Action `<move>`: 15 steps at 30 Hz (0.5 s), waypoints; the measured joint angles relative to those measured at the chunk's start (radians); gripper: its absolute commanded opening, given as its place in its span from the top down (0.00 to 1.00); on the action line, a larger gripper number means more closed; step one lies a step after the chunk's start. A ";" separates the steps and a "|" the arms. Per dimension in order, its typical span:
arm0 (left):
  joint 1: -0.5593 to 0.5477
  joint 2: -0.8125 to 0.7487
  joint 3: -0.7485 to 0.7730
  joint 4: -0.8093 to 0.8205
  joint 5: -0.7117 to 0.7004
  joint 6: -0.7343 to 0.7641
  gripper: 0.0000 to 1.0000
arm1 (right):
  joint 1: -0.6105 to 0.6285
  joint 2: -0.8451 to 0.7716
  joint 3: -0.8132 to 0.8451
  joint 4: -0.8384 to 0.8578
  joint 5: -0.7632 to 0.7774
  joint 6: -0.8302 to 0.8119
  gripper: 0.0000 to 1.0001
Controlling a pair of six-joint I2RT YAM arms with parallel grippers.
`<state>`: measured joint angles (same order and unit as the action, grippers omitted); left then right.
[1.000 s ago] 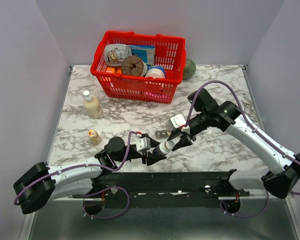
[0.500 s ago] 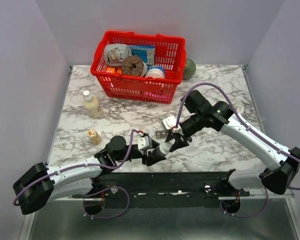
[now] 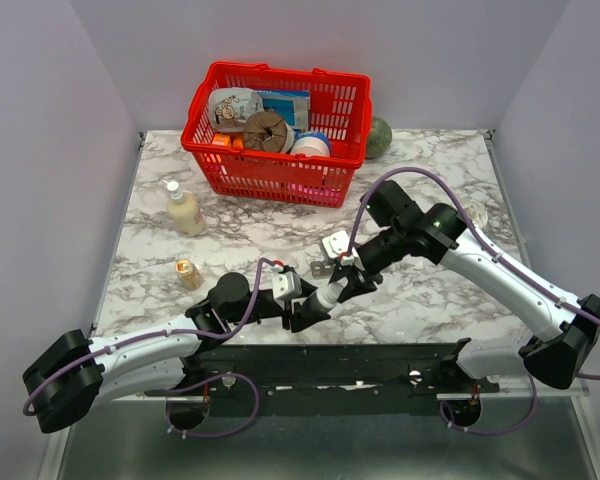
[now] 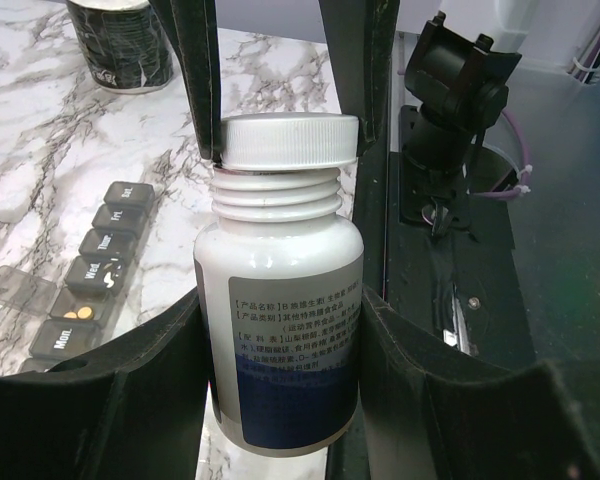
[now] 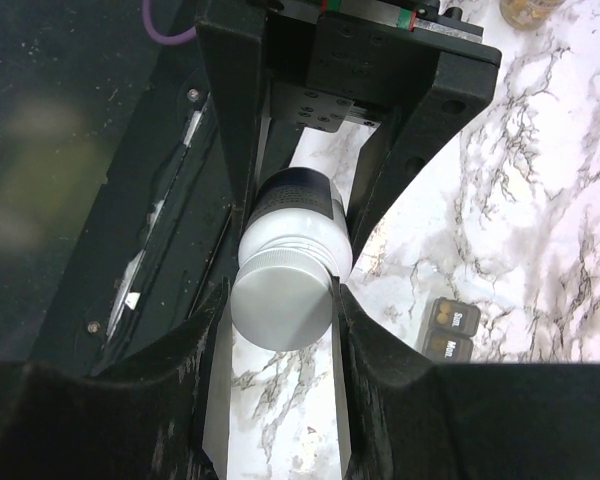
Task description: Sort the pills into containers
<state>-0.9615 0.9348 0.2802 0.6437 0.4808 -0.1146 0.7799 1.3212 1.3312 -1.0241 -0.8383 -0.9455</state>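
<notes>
A white pill bottle (image 4: pixel 280 330) with a blue-and-grey label hangs high over the table's near edge, my left gripper (image 3: pixel 315 305) shut on its body. My right gripper (image 5: pixel 280 335) is shut on its white cap (image 5: pixel 282 305). In the left wrist view the cap (image 4: pixel 292 140) sits at the top of the neck with the threads bare below it. The containers (image 4: pixel 90 265), a dark grey strip of day-marked compartments, lie on the marble left of the bottle, also in the overhead view as the strip (image 3: pixel 325 267). Yellow pills (image 4: pixel 78 313) show in one compartment.
A red basket (image 3: pixel 275 125) full of goods stands at the back. A cream bottle (image 3: pixel 183 208) and a small amber bottle (image 3: pixel 187 272) stand at the left. A dark can (image 4: pixel 120 45) stands beyond the strip. The black mounting rail (image 3: pixel 330 365) runs along the near edge.
My right wrist has shifted a little to the left and turned while staying on the cap. The left arm and the bottle have barely moved.
</notes>
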 measured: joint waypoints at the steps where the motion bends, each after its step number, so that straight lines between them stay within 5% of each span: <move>1: 0.000 0.000 0.000 0.000 0.000 -0.002 1.00 | 0.000 0.000 0.000 0.001 0.000 0.003 0.81; 15: 0.005 0.000 0.000 -0.004 -0.001 -0.010 1.00 | 0.000 0.021 0.017 -0.003 0.014 0.031 0.80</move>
<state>-0.9569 0.9348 0.2802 0.6399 0.4797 -0.1242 0.7799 1.3418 1.3479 -1.0275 -0.8238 -0.9150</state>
